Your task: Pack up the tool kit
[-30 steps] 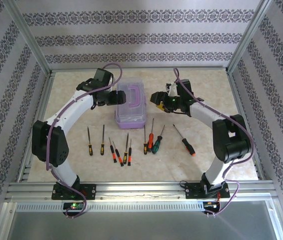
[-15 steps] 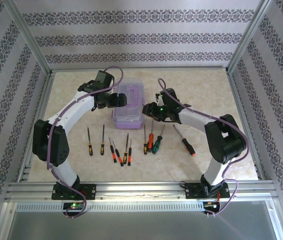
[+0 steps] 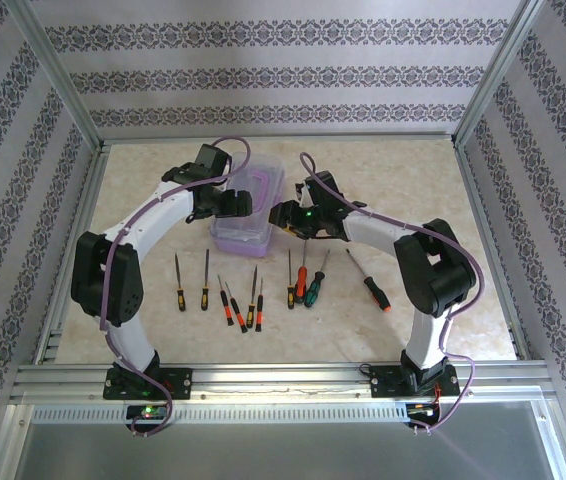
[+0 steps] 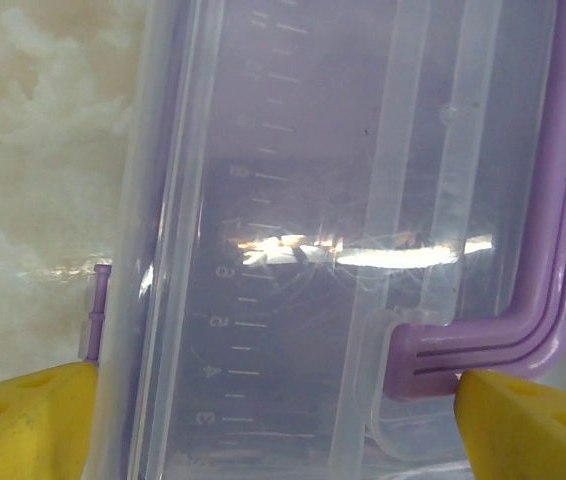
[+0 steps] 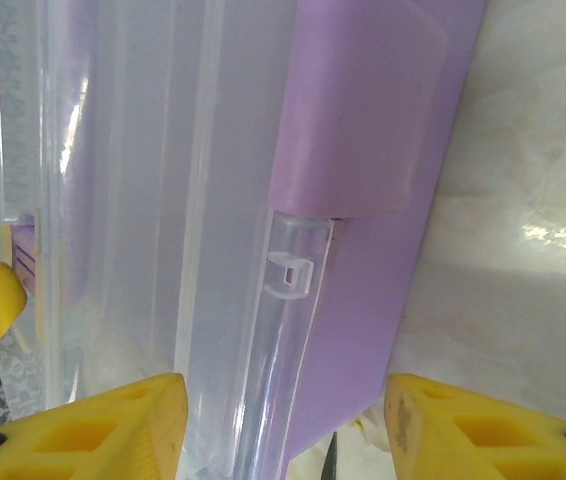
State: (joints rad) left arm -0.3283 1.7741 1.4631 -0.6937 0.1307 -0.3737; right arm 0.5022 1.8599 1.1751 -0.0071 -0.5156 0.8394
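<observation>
The tool kit's translucent purple box point(image 3: 244, 236) sits skewed at mid-table, its clear lid point(image 4: 293, 200) and purple handle point(image 4: 553, 250) close under my left wrist. My left gripper point(image 3: 242, 203) point(image 4: 278, 430) is open, its yellow fingers straddling the lid from the left. My right gripper point(image 3: 281, 214) point(image 5: 283, 430) is open around the box's right edge, one finger against the clear lid point(image 5: 133, 200), the other standing off the purple wall point(image 5: 363, 150). Several screwdrivers point(image 3: 253, 295) lie in a row in front of the box, one point(image 3: 371, 283) further right.
The marble-patterned tabletop point(image 3: 413, 190) is ringed by aluminium rails point(image 3: 283, 380) and patterned walls point(image 3: 543, 180). A screwdriver tip point(image 5: 330, 462) shows just below the box's corner in the right wrist view. Open tabletop lies to the right of both arms.
My right gripper has swung left from beside the box onto its right edge. The box has slid left and turned slightly. My left gripper stayed at the lid, opening a little.
</observation>
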